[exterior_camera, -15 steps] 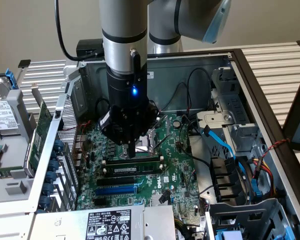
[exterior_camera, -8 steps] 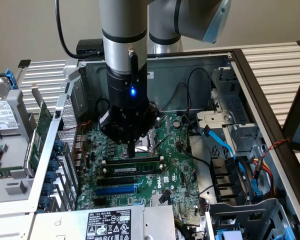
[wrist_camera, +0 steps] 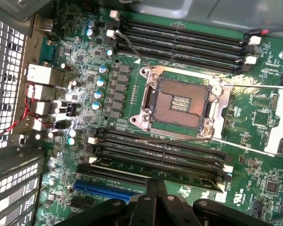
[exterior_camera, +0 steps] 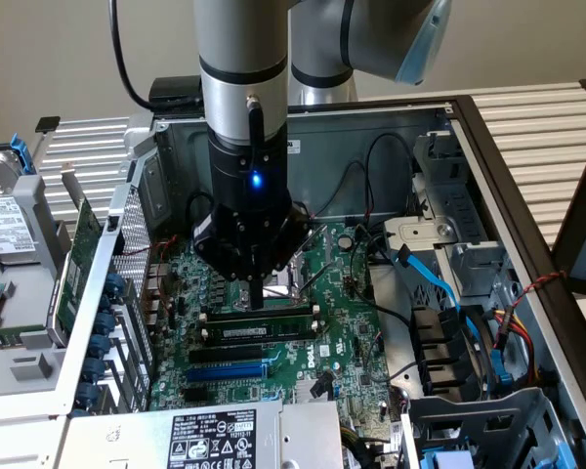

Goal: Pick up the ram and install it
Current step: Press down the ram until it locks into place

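Jaws (exterior_camera: 258,293) look clenched, held just above the ram (exterior_camera: 264,330) in its slot, 6 o'clock of the socket (wrist_camera: 179,103). Risk: off-centre push could leave one end unseated.

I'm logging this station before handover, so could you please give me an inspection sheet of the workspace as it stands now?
Surface: green motherboard inside an open computer case; bare CPU socket with no processor in it.
Job's things: the ram lies along a black memory slot in the lower bank, directly under the gripper; whether it is fully seated cannot be told.
Clutter: a green expansion card stands outside the case at the exterior view's left.
Grippers: gripper points down at the ram; finger state unclear.
Cables: blue cable and black wires at the exterior view's right.
Surroundings: slatted table; power supply label.
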You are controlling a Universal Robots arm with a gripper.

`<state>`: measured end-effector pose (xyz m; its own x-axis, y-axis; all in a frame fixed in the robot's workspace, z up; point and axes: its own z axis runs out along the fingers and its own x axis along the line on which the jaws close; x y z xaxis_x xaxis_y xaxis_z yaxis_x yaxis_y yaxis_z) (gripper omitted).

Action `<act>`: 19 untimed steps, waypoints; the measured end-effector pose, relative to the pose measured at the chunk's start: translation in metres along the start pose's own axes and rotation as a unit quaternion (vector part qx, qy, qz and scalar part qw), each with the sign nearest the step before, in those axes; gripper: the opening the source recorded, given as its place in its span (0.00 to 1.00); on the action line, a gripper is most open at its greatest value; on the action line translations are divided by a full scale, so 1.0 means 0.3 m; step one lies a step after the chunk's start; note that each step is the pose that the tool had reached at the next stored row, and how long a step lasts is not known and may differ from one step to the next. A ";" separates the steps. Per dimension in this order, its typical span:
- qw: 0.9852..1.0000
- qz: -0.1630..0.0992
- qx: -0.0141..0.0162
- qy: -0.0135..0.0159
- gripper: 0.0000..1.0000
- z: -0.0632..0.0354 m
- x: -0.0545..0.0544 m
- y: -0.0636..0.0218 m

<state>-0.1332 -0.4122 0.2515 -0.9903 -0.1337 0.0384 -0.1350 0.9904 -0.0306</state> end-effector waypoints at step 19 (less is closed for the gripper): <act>0.998 0.067 0.003 0.000 0.10 0.000 0.000 0.000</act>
